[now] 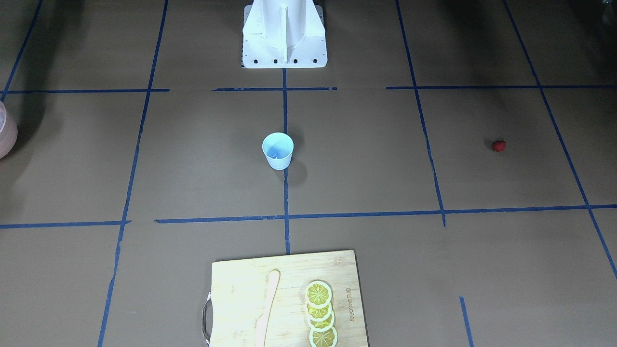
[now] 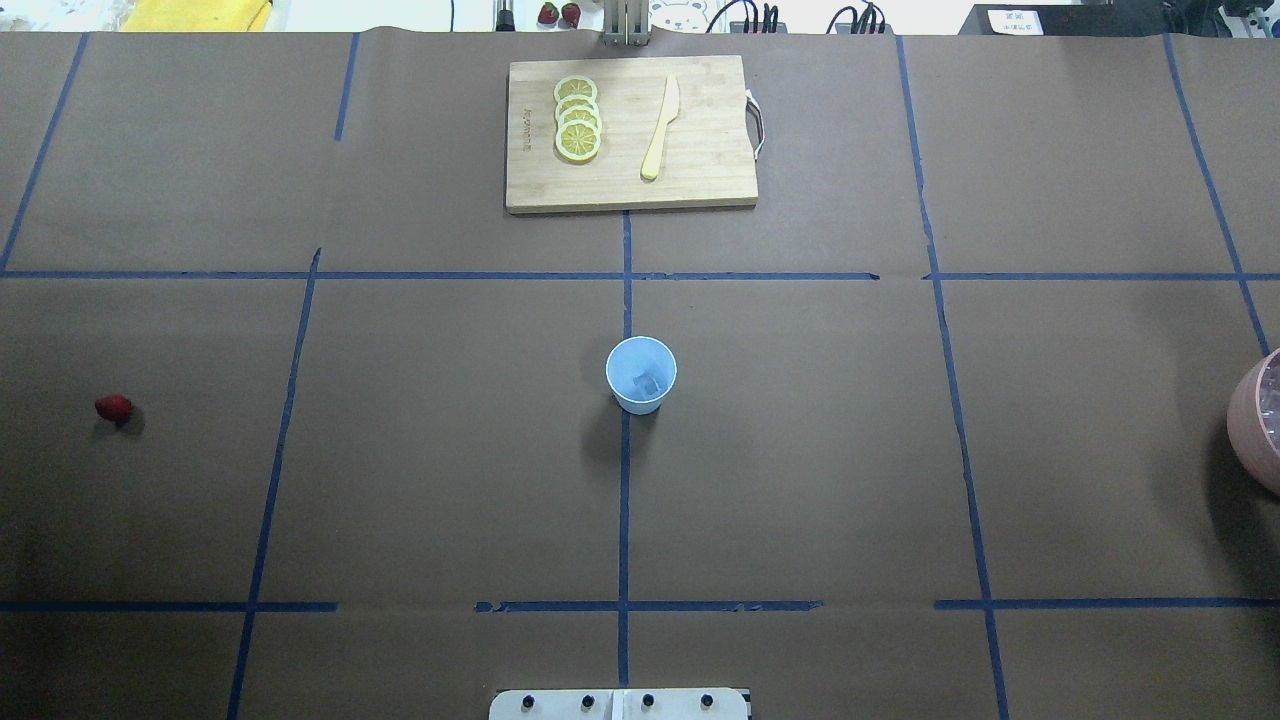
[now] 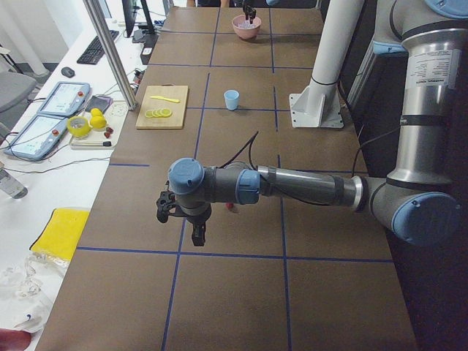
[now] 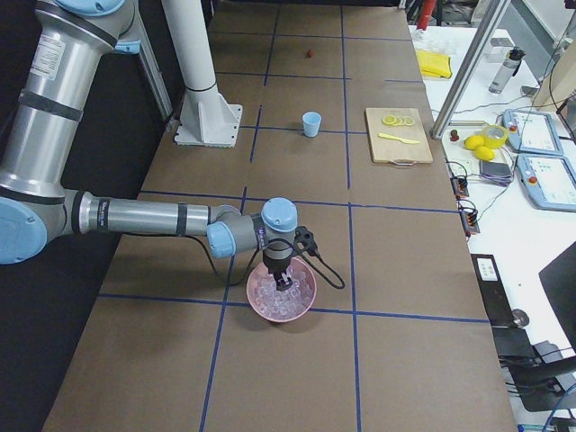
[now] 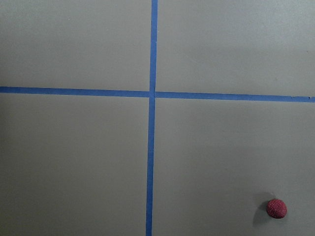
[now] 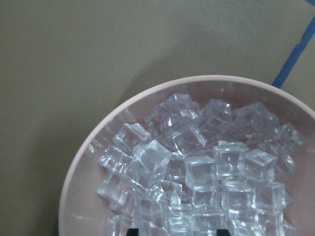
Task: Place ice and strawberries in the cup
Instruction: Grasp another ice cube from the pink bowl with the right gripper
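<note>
The pale-blue cup [image 2: 641,374] stands upright at the table's middle, also in the front view [image 1: 277,150]; a faint pale cube-like shape shows inside it. The red strawberry [image 2: 113,407] lies alone on the robot's left side, at the lower right of the left wrist view [image 5: 276,208]. My left gripper [image 3: 181,223] hangs above the table near the strawberry; I cannot tell if it is open. Ice cubes [image 6: 197,167] fill the pink bowl [image 6: 98,132]. My right gripper [image 4: 284,281] is down in the bowl over the ice, its dark fingertips [image 6: 133,231] set wide apart.
A wooden cutting board [image 2: 700,180] with lemon slices [image 2: 578,120] and a wooden knife [image 2: 660,130] lies at the far edge from the robot. The pink bowl [image 2: 1258,430] sits at the robot's far right edge. The white robot base [image 1: 284,33] stands behind the cup.
</note>
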You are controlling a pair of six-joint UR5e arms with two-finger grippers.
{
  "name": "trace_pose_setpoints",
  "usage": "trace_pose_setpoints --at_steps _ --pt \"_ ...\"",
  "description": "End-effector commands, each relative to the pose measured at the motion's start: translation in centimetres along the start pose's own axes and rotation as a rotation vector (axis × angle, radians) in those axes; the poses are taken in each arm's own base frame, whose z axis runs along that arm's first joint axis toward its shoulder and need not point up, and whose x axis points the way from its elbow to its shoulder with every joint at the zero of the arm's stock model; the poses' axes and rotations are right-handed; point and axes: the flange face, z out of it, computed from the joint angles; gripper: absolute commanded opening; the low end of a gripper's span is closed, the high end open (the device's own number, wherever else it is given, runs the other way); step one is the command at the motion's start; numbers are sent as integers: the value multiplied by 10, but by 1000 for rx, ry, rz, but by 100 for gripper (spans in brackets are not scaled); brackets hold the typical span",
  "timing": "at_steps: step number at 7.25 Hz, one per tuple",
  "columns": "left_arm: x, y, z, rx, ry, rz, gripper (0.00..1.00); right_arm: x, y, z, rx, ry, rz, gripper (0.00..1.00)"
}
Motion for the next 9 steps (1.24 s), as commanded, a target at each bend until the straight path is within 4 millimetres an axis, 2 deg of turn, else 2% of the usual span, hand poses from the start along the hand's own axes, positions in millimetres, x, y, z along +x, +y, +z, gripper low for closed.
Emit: trace_pose_setpoints --at_steps 1,6,9 --pt "0 0 0 0 0 0 100 1 1 2 -5 -1 4 61" --pt "2 0 0 0 22 1 100 7 4 12 -24 -3 11 61" --pt "2 0 0 0 22 1 100 6 1 11 -22 -4 9 59"
